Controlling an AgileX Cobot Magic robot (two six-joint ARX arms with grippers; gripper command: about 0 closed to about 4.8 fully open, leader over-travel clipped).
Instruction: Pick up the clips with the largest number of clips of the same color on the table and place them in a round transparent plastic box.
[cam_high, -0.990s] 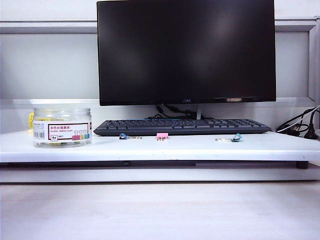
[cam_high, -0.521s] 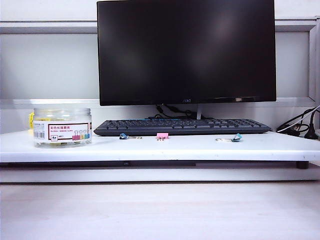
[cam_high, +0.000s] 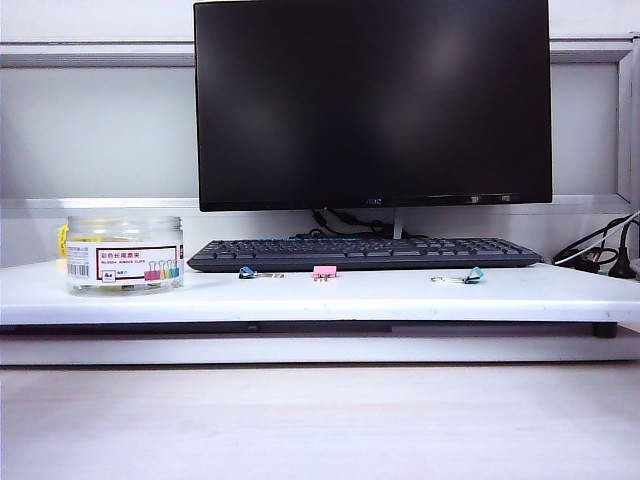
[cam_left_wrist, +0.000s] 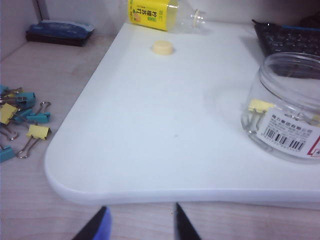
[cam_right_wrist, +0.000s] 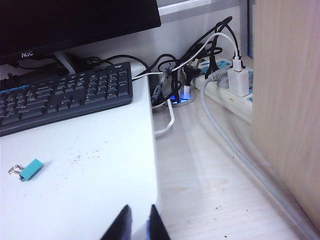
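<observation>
- Here, at the far left of the white bench (cam_high: 330, 296), the round transparent plastic box (cam_high: 125, 255) stands upright with its barcode label facing out; the left wrist view shows the yellow clips (cam_left_wrist: 261, 106) inside it.
- The left pincer (cam_left_wrist: 140, 227) hangs off the bench's near edge, its two fingertips parted and holding nothing.
- A loose heap of teal and yellow spare clips (cam_left_wrist: 22, 120) lies on the wooden surface beside the bench.
- In front of the black keyboard (cam_high: 365, 253) and monitor (cam_high: 372, 103) lie a blue clip (cam_high: 248, 272), a pink clip (cam_high: 324, 271) and a teal clip (cam_high: 472, 275), well apart.
- The right pincer (cam_right_wrist: 139, 225) sits over the bench's right edge, fingers pressed together and empty, near a tangle of cables (cam_right_wrist: 185, 75).
</observation>
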